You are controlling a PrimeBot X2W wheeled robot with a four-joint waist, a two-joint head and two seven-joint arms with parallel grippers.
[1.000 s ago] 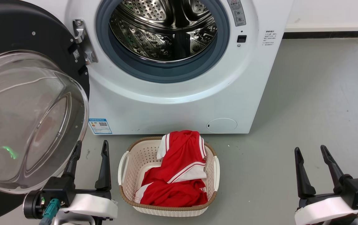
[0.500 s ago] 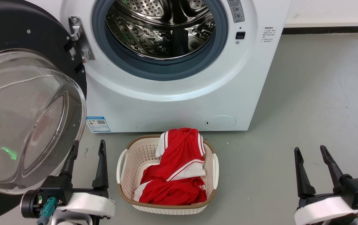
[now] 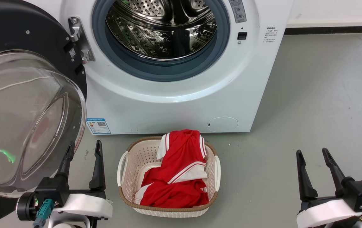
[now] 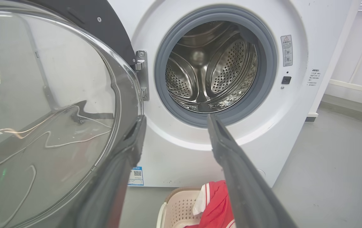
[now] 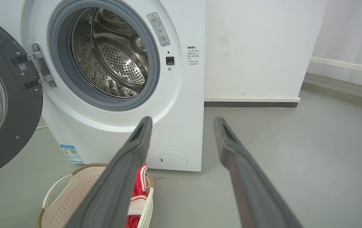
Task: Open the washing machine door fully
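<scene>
The white washing machine (image 3: 181,104) stands against the wall. Its door (image 3: 29,120) is wide open at the left, with the glass bowl facing out. A basket (image 3: 127,164) of red-and-white clothing (image 3: 181,177) sits on the floor just in front. The left gripper (image 3: 84,147) is spread and empty, just beside the door's lower rim. The right gripper (image 3: 311,152) is also spread, well apart from the machine. A blue label (image 3: 98,126) carries a QR code and a grey sticker (image 3: 238,11) shows a red triangle. The print on both is too small to read.

Black door (image 3: 16,28), white washing machine (image 3: 174,107)
</scene>
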